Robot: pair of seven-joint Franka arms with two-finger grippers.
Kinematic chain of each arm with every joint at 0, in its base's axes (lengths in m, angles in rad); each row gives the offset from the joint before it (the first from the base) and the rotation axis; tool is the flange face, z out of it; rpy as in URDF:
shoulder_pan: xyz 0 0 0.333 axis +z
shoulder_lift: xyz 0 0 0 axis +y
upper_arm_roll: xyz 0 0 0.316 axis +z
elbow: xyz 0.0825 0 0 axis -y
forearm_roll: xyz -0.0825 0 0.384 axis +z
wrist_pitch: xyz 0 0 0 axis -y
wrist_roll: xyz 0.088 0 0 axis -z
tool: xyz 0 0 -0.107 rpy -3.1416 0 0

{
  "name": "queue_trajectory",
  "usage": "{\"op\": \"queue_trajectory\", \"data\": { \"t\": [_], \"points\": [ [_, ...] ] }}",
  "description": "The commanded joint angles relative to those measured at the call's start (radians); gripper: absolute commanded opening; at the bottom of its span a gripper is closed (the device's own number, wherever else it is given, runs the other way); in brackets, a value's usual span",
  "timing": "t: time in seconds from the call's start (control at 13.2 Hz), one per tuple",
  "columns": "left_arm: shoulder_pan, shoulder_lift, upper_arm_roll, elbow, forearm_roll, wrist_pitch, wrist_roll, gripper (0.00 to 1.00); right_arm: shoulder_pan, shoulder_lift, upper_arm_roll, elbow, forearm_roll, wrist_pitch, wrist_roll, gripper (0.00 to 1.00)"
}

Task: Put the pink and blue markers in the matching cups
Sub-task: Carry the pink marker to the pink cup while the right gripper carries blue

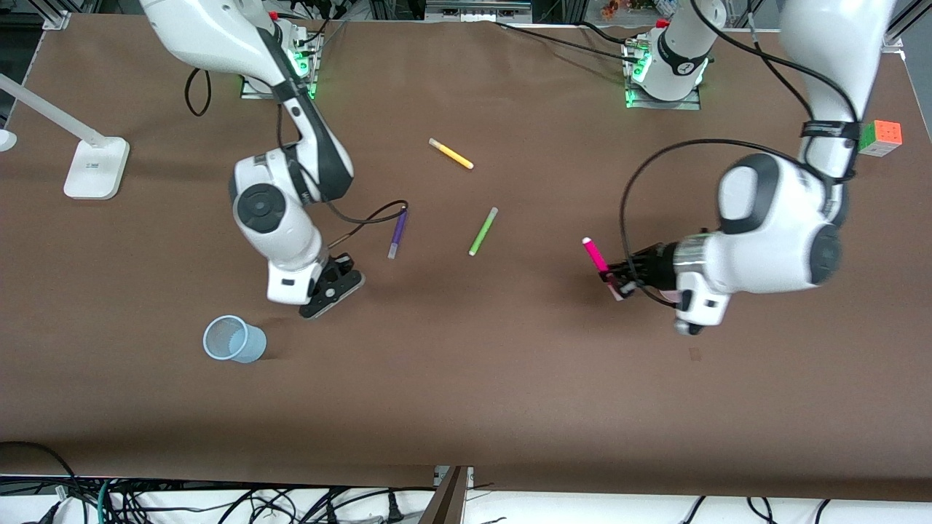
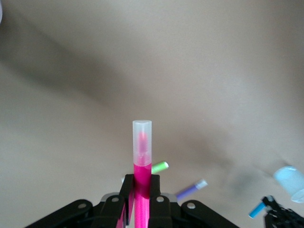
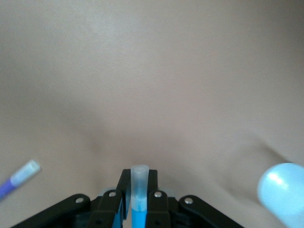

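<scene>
1. Left gripper (image 1: 617, 280) is clamped on the pink marker (image 1: 595, 255), held up over the table toward the left arm's end. In the left wrist view the pink marker (image 2: 141, 161) stands out past the closed fingers, pale cap end foremost.
2. Right gripper (image 1: 333, 287) is clamped on the blue marker (image 3: 139, 194), over the table toward the right arm's end. The marker shows only in the wrist views, in the right one with its pale cap just clear of the fingers; in the front view the gripper hides it.
3. Blue cup (image 1: 234, 339) stands upright on the table (image 1: 510, 378), near the right gripper and nearer to the front camera than it. It appears empty.
4. A bit of the pink cup shows in the front view; the left gripper hides the rest.
5. Loose on the table, untouched: purple marker (image 1: 397, 232), green marker (image 1: 483, 231), yellow marker (image 1: 451, 153). A colour cube (image 1: 879, 137) sits by the left arm.
6. Step in hand, as judged: both target markers picked, neither yet placed.
7. Next move, as judged: carry the right gripper over the blue cup's mouth, tip the marker near vertical, lower it inside the rim, then release. The cup looks light, so a touch on the rim could tip it.
</scene>
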Motion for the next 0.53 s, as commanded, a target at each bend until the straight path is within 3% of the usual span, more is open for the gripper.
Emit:
{"op": "queue_trajectory", "data": {
  "t": [0.0, 0.15, 0.46],
  "points": [
    [0.101, 0.009, -0.014, 0.018, -0.140, -0.104, 0.012, 0.00, -0.065, 0.001, 0.010, 0.117, 0.029, -0.161, -0.176, 0.14],
    [0.194, 0.027, -0.012, 0.010, -0.235, -0.234, 0.148, 0.00, -0.109, -0.001, 0.009, 0.162, 0.179, -0.214, -0.340, 0.14],
    [0.332, 0.104, -0.012, -0.005, -0.254, -0.385, 0.291, 0.00, -0.255, -0.004, 0.009, 0.165, 0.476, -0.271, -0.779, 0.14]
  ]
}}
